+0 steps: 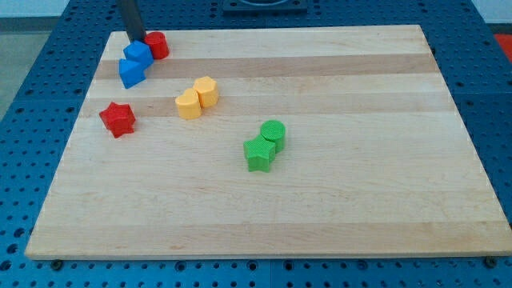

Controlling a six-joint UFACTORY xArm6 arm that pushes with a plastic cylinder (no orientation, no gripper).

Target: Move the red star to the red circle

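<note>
The red star (118, 119) lies at the view's left on the wooden board (336, 208). The red circle (157, 45) sits near the board's top left corner, partly behind a blue block. My tip (137, 41) is at the top left, just left of the red circle and right above the upper blue block (138, 54). The red star is well below my tip, apart from it and from the red circle.
A second blue block (130, 73) touches the first one below it. Two yellow blocks (197, 98) sit together right of the red star. A green circle (273, 133) and a green star (258, 154) touch near the middle.
</note>
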